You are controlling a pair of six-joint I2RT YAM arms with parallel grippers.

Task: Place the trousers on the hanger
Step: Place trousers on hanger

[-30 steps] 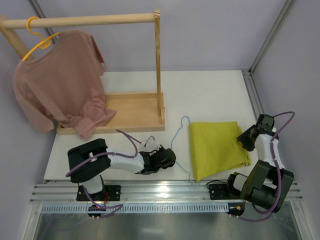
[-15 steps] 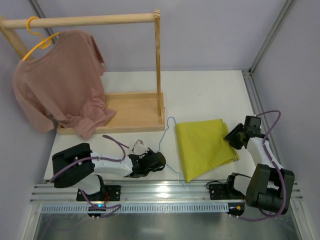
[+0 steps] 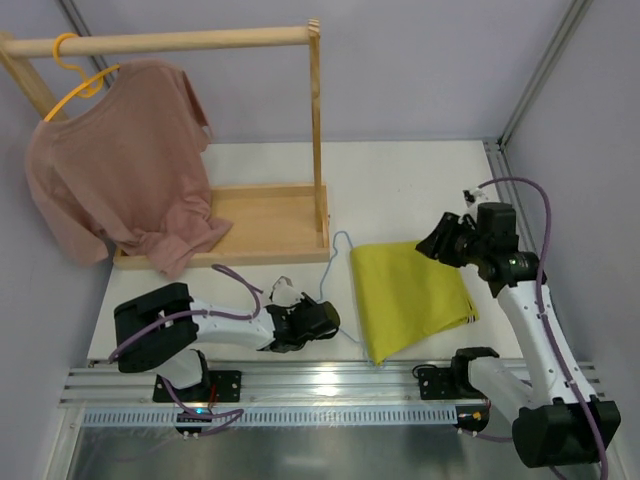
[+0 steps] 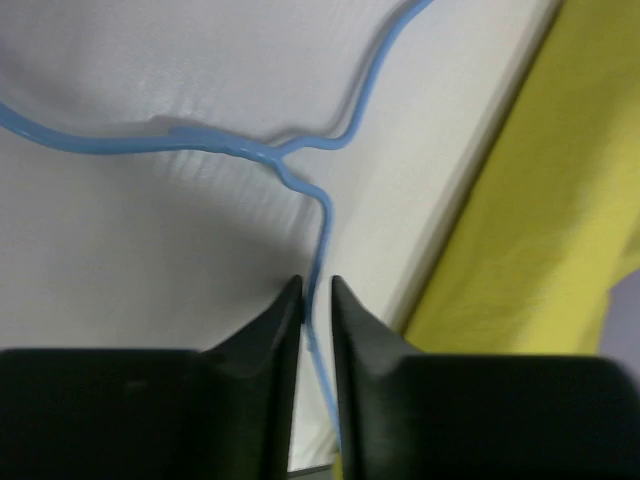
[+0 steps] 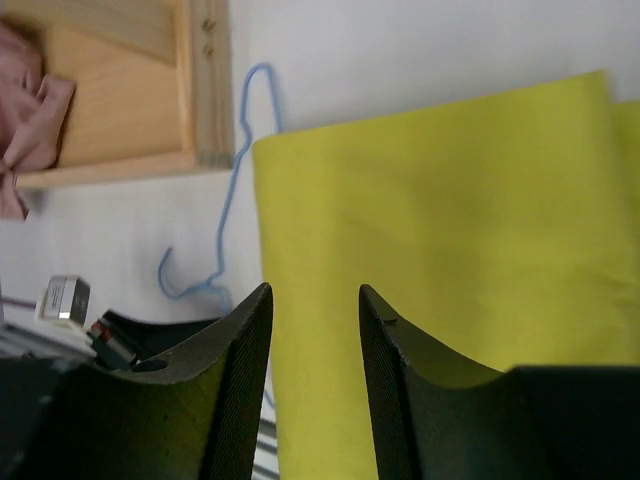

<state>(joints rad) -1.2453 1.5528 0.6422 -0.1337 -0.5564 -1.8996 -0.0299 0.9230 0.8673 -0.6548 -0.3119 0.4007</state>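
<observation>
The trousers [image 3: 410, 290] lie folded flat on the white table, a bright yellow-green rectangle. The hanger [image 3: 324, 280], thin light-blue wire, lies along their left side with its hook pointing left. My left gripper [image 3: 328, 322] rests low on the table by the hanger's hook. In the left wrist view its jaws [image 4: 316, 285] are slightly open around the hanger [image 4: 200, 143], with the trousers [image 4: 540, 220] to the right. My right gripper [image 3: 432, 245] hangs open above the trousers' far right corner. The right wrist view shows its empty jaws [image 5: 315, 290] over the trousers [image 5: 430, 200] and the hanger [image 5: 223, 211].
A wooden rack stands at the back left, with a base tray [image 3: 265, 220] and a top rod [image 3: 180, 40]. A dusty-pink T-shirt [image 3: 120, 170] hangs from it on a yellow hanger [image 3: 75, 75]. A metal rail [image 3: 320, 385] runs along the near edge.
The trousers and the hanger have slid left across the table. My right arm has risen from the trousers' right edge to above their far corner. The left gripper shifted slightly left.
</observation>
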